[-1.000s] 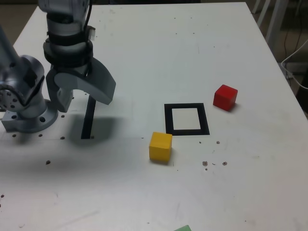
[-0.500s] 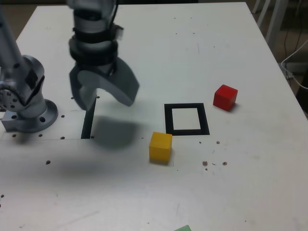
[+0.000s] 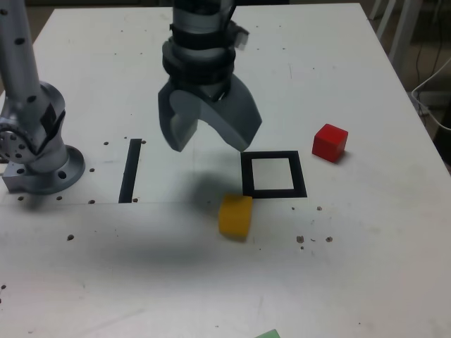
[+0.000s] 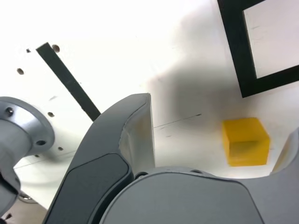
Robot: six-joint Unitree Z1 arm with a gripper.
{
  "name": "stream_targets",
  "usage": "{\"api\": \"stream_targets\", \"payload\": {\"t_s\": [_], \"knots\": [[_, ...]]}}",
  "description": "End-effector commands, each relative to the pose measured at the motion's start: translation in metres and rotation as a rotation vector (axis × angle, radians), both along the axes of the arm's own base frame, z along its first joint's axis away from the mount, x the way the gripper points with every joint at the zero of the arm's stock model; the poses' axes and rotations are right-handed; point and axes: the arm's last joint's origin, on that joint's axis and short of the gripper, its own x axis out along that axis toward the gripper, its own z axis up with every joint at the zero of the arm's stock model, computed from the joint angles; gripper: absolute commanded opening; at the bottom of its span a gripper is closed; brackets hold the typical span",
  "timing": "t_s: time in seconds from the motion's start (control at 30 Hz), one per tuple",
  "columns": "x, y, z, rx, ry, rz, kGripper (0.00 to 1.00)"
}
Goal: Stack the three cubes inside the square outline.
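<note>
The yellow cube [image 3: 235, 215] sits on the white worktop [image 3: 366, 253], just off the near-left corner of the square outline [image 3: 273, 193] as the exterior view shows it, apart from the black border; the outline lies flat, its white centre bare, well in from the worktop's far edge; the red cube [image 3: 330, 142] stands to the exterior view's right of the outline, between it and the worktop's right edge, well apart from the yellow one; of the green cube [image 3: 268, 334] only a small corner shows at the bottom of the exterior view, nearer the camera than the rest; the gripper [image 3: 211, 148] hangs above the worktop, its fingers spread wide and pinching nothing, with a soft shadow below it beside the yellow cube; in the wrist view the yellow cube appears in the gap between the fingers, closer to one of them; farther out, the straight black strip [image 3: 130, 171] lies between the outline and the arm's round metal base [image 3: 53, 171], which stands toward the worktop's left edge in the exterior view; small dark holes [image 3: 70, 238] dot the surface around the strip.
</note>
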Motion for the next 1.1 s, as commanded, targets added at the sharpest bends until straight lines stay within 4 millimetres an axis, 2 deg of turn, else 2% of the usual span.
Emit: {"api": "stream_targets", "payload": {"t_s": [0.0, 0.37, 0.77, 1.07], "knots": [[0.014, -0.001, 0.001, 0.011, -0.001, -0.032, 0.99], [0.055, 0.010, -0.002, 0.022, -0.017, -0.104, 0.99], [0.113, 0.043, -0.025, 0.006, -0.010, -0.170, 0.99], [0.145, 0.059, -0.033, 0.002, -0.019, -0.197, 0.98]]}}
